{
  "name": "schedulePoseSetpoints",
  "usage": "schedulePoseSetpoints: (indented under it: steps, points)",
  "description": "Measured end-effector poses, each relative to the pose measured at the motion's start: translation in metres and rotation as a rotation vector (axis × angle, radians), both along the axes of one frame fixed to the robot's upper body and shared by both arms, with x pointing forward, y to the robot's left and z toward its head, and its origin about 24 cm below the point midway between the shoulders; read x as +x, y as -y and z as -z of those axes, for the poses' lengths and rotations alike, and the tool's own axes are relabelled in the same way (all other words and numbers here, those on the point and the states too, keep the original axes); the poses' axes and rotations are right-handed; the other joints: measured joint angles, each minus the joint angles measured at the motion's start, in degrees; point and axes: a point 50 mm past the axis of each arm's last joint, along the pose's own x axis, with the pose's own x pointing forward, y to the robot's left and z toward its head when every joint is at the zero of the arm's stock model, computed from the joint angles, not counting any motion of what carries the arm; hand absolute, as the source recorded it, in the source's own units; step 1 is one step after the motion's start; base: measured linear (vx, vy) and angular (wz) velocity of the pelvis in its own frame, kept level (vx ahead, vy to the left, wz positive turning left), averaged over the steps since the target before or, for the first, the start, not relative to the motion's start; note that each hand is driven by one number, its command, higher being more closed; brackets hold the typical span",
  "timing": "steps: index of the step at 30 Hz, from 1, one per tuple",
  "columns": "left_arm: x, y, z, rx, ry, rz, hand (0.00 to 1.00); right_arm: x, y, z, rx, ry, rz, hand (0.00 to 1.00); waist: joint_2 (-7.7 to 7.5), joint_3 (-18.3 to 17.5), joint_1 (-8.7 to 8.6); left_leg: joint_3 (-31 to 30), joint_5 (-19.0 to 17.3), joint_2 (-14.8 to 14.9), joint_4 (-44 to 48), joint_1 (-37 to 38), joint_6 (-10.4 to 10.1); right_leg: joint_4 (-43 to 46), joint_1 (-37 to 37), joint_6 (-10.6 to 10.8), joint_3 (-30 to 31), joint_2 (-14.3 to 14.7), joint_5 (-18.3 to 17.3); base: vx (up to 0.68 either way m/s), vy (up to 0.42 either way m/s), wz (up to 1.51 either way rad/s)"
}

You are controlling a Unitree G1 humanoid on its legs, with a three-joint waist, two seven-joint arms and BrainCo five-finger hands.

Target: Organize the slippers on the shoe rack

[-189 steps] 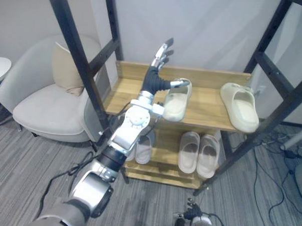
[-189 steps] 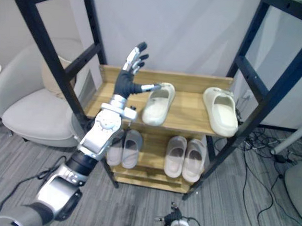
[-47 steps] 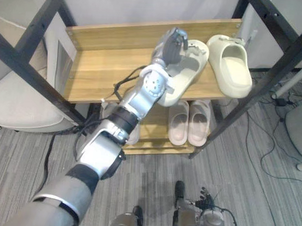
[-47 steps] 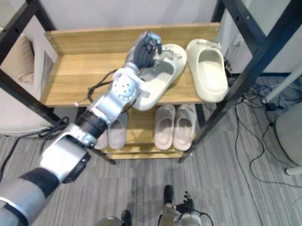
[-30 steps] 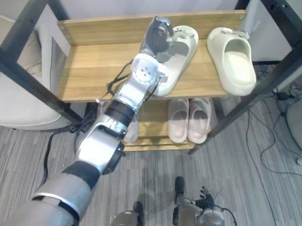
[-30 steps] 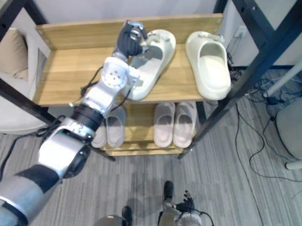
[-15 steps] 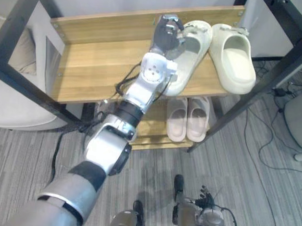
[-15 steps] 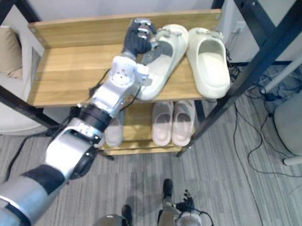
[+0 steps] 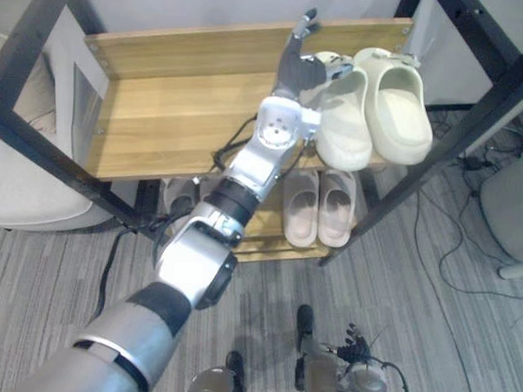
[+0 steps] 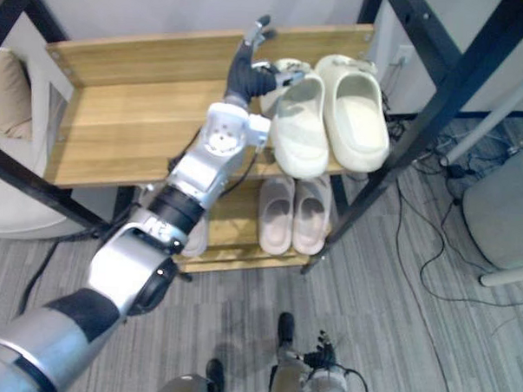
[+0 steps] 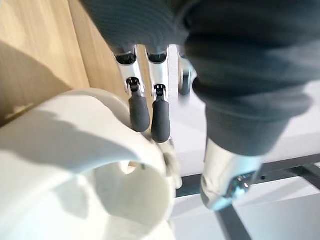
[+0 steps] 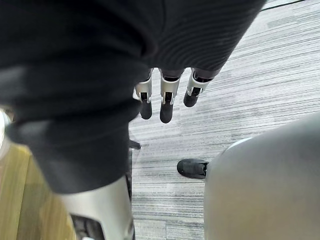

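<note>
I note the shoe rack (image 9: pixel 178 114), wooden shelves in a black frame, standing on grey carpet (image 9: pixel 438 325) with a pale armchair (image 9: pixel 15 181) at its left. On the top shelf two cream slippers lie side by side at the right end, touching along their length, closed ends toward the back board: the left cream slipper (image 9: pixel 344 130) and the right cream slipper (image 9: pixel 397 111), both overhanging the front edge slightly. On the lower shelf a beige pair (image 9: pixel 318 207) lies directly beneath them; I also see part of a grey pair (image 9: pixel 176 194) farther left, behind the arm. The left hand (image 9: pixel 295 69) is at the far end of the left cream slipper, on its left side. Its fingers (image 11: pixel 150 107) are straight and close together, open and holding nothing, with tips beyond the slipper's closed end, by the back board's top edge; the thumb (image 11: pixel 225 185) stands apart toward the slipper. I cannot tell whether anything touches. The right hand (image 12: pixel 165 95) hangs over the carpet, fingers relaxed and holding nothing.
</note>
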Motion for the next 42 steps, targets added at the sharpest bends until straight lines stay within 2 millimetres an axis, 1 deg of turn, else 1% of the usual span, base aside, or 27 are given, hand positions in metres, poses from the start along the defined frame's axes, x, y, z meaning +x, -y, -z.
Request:
schedulePoseSetpoints:
  steps: [10, 16, 18, 20, 22, 23, 24, 25, 27, 32, 34, 36, 37, 42]
  points:
    - [0.0, -0.001, 0.0, -0.005, -0.002, 0.0, 0.0, -0.002, 0.0, 0.001, 0.003, -0.005, 0.003, 0.0, -0.11, 0.0, -0.15, -0.2, 0.0, 0.0, 0.1, 0.0, 0.0, 0.0, 0.1, 0.0, -0.2, -0.1, 0.0, 0.0, 0.002, 0.0]
    - [0.0, 0.0, 0.0, -0.003, -0.002, 0.002, 0.0, -0.003, -0.001, 0.002, 0.006, -0.011, 0.003, 0.0, -0.13, -0.1, -0.16, -1.5, 0.1, 0.0, 0.2, 0.4, 0.0, 0.0, 1.1, 0.0, -1.4, -0.2, 0.0, 0.0, 0.009, 0.09]
    - [-0.001, 0.0, -0.001, -0.008, 0.011, 0.002, 0.0, -0.004, -0.001, 0.003, 0.007, -0.017, 0.003, 0.0, -0.15, -0.1, 0.01, -1.9, 0.1, 0.0, 0.1, 1.0, 0.0, 0.0, 2.0, 0.0, -1.7, -0.2, 0.0, -0.01, 0.013, 0.11]
    - [-0.007, 0.002, -0.003, -0.016, 0.051, 0.024, 0.0, -0.005, -0.001, 0.004, 0.014, -0.024, 0.008, 0.0, -0.32, -0.7, 0.3, -2.3, 0.1, -0.1, 0.1, 0.9, 0.1, 0.0, 2.1, 0.0, -2.2, -0.4, -0.1, -0.02, 0.012, 0.13]
    - [-0.017, 0.007, 0.005, -0.034, 0.076, 0.067, 0.0, -0.008, 0.0, 0.005, 0.026, -0.03, 0.024, 0.0, -0.29, -1.1, 0.4, -3.4, 0.3, -0.2, 0.1, 1.1, 0.1, 0.0, 3.1, 0.3, -3.4, -0.7, -0.4, -0.01, 0.008, 0.23]
    - [-0.018, 0.007, 0.007, -0.04, 0.073, 0.071, 0.0, -0.008, 0.0, 0.005, 0.026, -0.032, 0.024, 0.0, -0.31, -1.2, 0.44, -3.5, 0.3, -0.2, 0.1, 1.1, 0.1, 0.0, 3.2, 0.3, -3.5, -0.7, -0.4, -0.01, 0.007, 0.22]
    - [-0.021, 0.009, 0.013, -0.069, 0.064, 0.088, 0.0, -0.009, 0.0, 0.005, 0.026, -0.039, 0.022, 0.0, -0.36, -1.5, 0.66, -4.0, 0.5, -0.3, 0.1, 1.0, 0.2, 0.0, 3.3, 0.3, -4.0, -0.8, -0.4, -0.01, 0.004, 0.15]
    - [-0.022, 0.01, 0.015, -0.082, 0.057, 0.096, 0.0, -0.009, 0.0, 0.005, 0.026, -0.04, 0.022, 0.0, -0.35, -1.5, 0.66, -4.2, 0.6, -0.4, 0.1, 1.0, 0.2, 0.0, 3.4, 0.3, -4.3, -0.9, -0.4, -0.02, 0.008, 0.22]
    - [-0.025, 0.01, 0.029, -0.136, 0.012, 0.121, 0.0, -0.011, 0.0, 0.006, 0.024, -0.047, 0.015, 0.0, -0.37, -1.7, 1.0, -4.7, 0.8, -0.4, 0.0, 1.2, 0.1, 0.0, 3.9, 0.2, -4.6, -1.0, -0.5, -0.02, 0.005, 0.11]
    - [-0.029, 0.007, 0.043, -0.204, -0.028, 0.142, 0.0, -0.015, 0.0, 0.007, 0.021, -0.057, 0.012, 0.0, -0.32, -2.3, 1.77, -4.8, 1.0, -0.3, -0.1, 1.2, -0.1, 0.0, 3.9, 0.1, -4.9, -1.0, -0.6, 0.0, -0.001, 0.01]
    - [-0.033, 0.011, 0.05, -0.232, -0.053, 0.168, 0.0, -0.017, 0.0, 0.008, 0.021, -0.065, 0.013, 0.0, -0.35, -3.1, 1.81, -5.0, 1.2, -0.2, -0.5, 1.4, -0.2, 0.0, 4.0, -0.1, -5.1, -0.9, -0.7, 0.02, -0.004, 0.04]
    - [-0.04, 0.02, 0.058, -0.247, -0.076, 0.211, 0.0, -0.02, 0.0, 0.009, 0.021, -0.072, 0.013, 0.0, -0.43, -3.2, 2.01, -5.2, 1.5, -0.2, -1.3, 2.1, -0.2, 0.0, 4.7, -0.1, -5.5, -0.9, -0.8, 0.01, 0.0, 0.07]
    - [-0.045, 0.028, 0.063, -0.223, -0.085, 0.242, 0.0, -0.02, 0.0, 0.009, 0.021, -0.077, 0.01, 0.0, -0.51, -3.4, 1.99, -5.5, 1.5, -0.2, -1.6, 2.4, -0.2, 0.0, 5.3, -0.1, -5.8, -0.9, -1.1, -0.01, 0.004, 0.08]
    - [-0.05, 0.032, 0.07, -0.213, -0.09, 0.273, 0.0, -0.02, -0.001, 0.009, 0.017, -0.08, -0.006, 0.0, -0.61, -3.6, 1.96, -5.6, 1.5, -0.1, -2.1, 3.1, -0.2, 0.0, 5.7, 0.0, -6.0, -0.9, -1.3, 0.0, 0.001, 0.01]
